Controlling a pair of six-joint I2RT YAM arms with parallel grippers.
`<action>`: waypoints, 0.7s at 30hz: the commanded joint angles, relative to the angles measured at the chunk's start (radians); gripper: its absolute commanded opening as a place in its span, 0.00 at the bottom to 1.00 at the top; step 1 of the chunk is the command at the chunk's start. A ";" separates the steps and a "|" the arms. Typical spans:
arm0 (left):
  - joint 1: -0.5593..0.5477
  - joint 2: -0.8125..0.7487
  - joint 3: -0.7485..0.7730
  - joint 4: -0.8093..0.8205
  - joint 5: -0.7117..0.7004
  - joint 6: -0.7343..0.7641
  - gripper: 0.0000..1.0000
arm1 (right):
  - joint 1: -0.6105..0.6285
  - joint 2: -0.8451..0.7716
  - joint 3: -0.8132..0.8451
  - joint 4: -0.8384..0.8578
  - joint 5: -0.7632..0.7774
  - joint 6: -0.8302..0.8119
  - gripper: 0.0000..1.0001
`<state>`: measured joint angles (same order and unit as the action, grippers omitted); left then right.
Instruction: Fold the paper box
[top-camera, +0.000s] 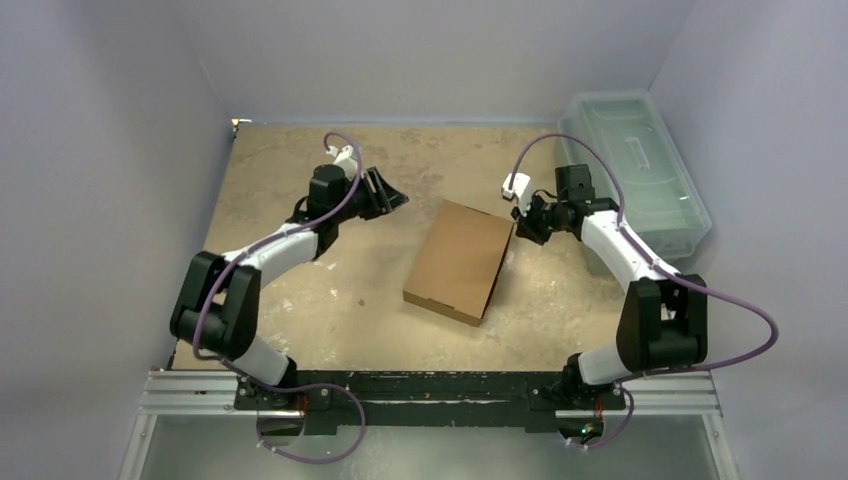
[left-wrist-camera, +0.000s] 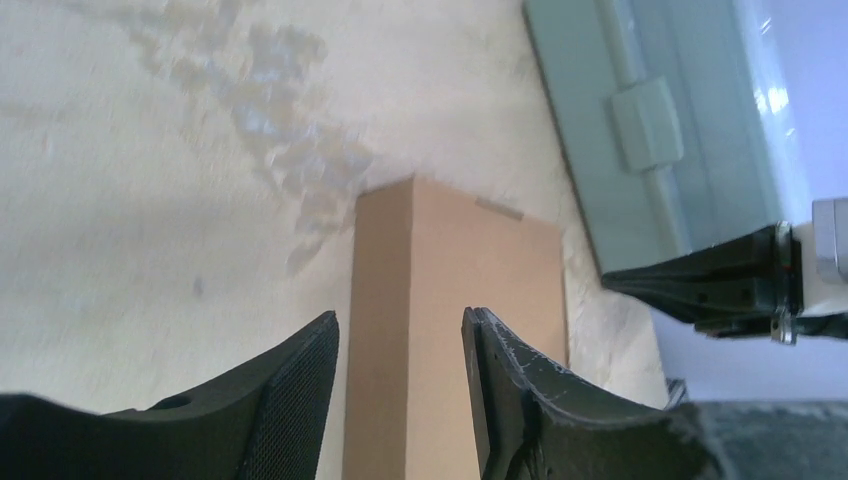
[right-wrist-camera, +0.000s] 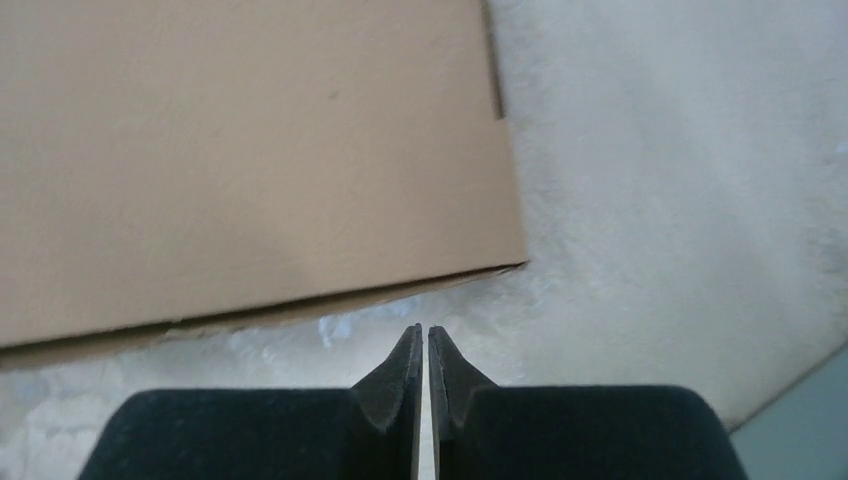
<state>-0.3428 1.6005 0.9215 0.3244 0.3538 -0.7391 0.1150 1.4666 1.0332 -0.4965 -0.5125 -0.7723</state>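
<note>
The paper box (top-camera: 460, 260) is lying flat and closed near the middle of the desk (top-camera: 330, 310), turned slightly askew. In the right wrist view a thin dark seam is showing under its lid edge. Neither hand is touching it.

The left hand (top-camera: 383, 193) is hanging near the box's far-left corner, jaws standing partly apart with nothing between them, and is pointing across the box's width (whether to steady it or merely to keep clear, I cannot say). The right hand (top-camera: 527, 222) is sitting just beside the far-right corner. Its fingers (right-wrist-camera: 405, 365) are drawn nearly together with only a sliver of gap and are gripping nothing, a posture suited, I judge, to pushing an edge rather than pinching it. The folding is looking close to done.

The flaps and tabs are lying out of sight under the lid, so whether they are tucked is not showing. The right arm is covering the near end of the pale-green bin (top-camera: 640, 165). In the left wrist view, the left hand's own fingers are hiding the box's near part.
</note>
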 joint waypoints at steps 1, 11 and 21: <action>-0.004 -0.109 -0.153 -0.144 -0.030 0.061 0.48 | -0.005 0.003 -0.045 -0.158 -0.066 -0.177 0.07; -0.102 -0.016 -0.267 -0.019 0.046 0.023 0.41 | 0.100 0.095 -0.110 -0.093 -0.061 -0.229 0.06; -0.201 0.081 -0.216 0.023 -0.041 -0.023 0.39 | 0.154 0.044 -0.069 0.133 -0.087 -0.079 0.09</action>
<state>-0.5133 1.7088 0.6960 0.3267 0.3653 -0.7353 0.2367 1.5585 0.9211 -0.4625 -0.5129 -0.8978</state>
